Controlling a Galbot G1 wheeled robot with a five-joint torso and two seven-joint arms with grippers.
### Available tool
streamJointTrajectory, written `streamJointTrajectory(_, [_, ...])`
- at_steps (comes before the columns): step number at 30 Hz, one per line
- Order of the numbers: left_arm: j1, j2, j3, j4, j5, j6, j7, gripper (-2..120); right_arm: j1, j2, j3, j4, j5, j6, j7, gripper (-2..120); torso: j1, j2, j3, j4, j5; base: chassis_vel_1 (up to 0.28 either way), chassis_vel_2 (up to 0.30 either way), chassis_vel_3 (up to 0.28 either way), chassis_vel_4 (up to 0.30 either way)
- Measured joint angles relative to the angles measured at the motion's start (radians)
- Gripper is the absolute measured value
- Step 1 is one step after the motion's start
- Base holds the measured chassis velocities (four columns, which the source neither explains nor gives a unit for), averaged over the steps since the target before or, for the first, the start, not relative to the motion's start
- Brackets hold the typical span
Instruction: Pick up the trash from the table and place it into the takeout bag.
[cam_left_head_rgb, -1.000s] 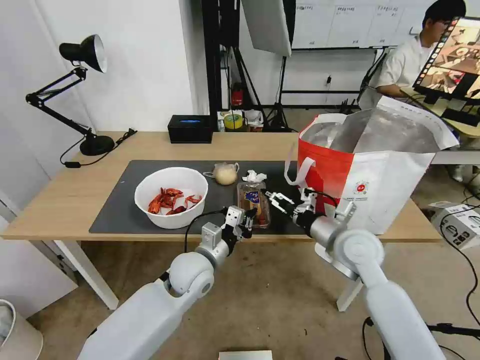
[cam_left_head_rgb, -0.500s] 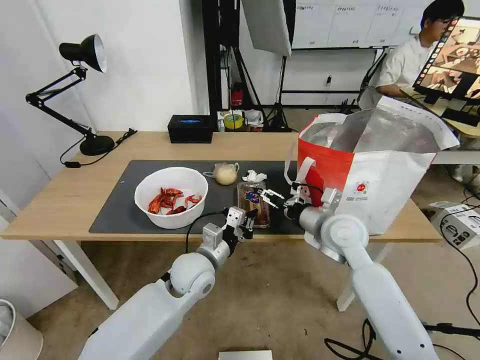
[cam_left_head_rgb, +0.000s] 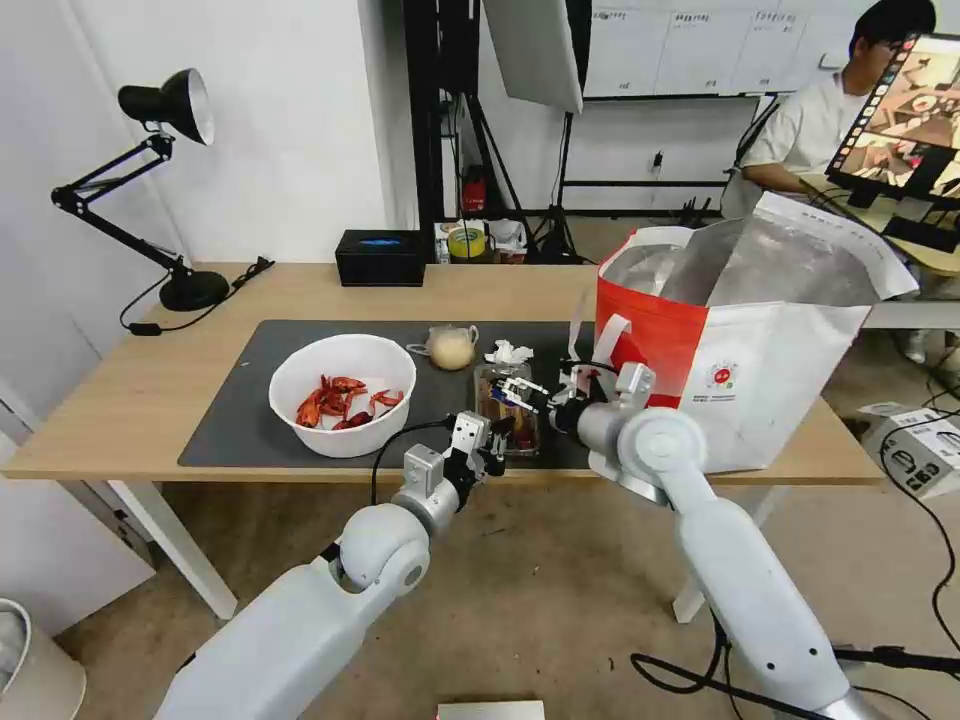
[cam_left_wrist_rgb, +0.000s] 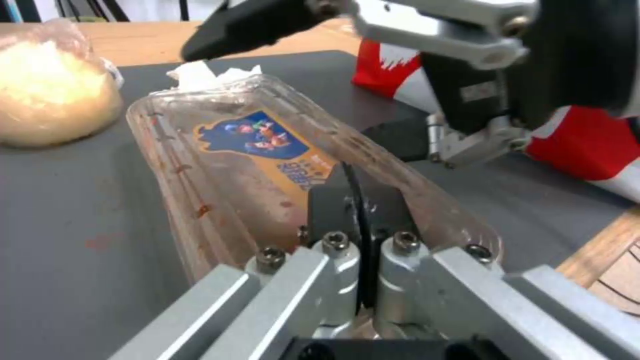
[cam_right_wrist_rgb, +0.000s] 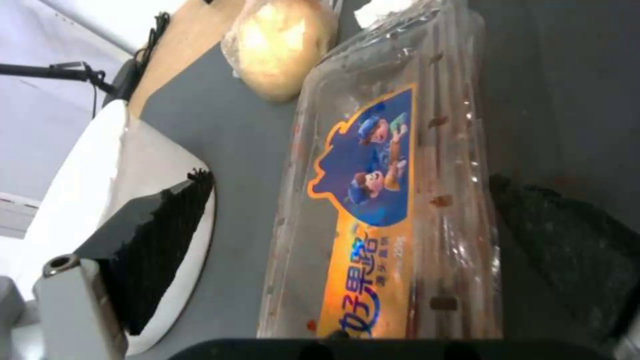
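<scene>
Over the clear tray, the right gripper is hovering wide open; the left gripper, fingers pressed together, is waiting beside it.

Both arms are clad in smooth white-grey shells with rounded ball-like joints. A black cable is looped from the left forearm to its wrist block. The left gripper is built from silver aluminium brackets fixed with hex-socket screws, tipped with black fingers. The right gripper is made of silver metal with a black body; a ridged black pad is mounted on a silver finger.
</scene>
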Motion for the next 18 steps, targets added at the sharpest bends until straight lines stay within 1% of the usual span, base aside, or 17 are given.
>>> streamJointTrajectory(9, [-0.011, 0.002, 0.002, 0.004, -0.005, -0.008, -0.003, 0, 0.06, 0.016, -0.025, -0.051, 0.013, -0.017, 0.01, 100, 0.0, 0.0, 0.0, 0.0, 0.0, 0.0, 0.0, 0.0, 0.0])
streamJointTrajectory(18, [-0.01, 0.002, 0.002, 0.005, -0.008, -0.012, -0.003, 0, 0.062, 0.035, -0.034, -0.062, 0.018, -0.041, 0.051, 100, 0.0, 0.0, 0.0, 0.0, 0.0, 0.0, 0.0, 0.0, 0.0])
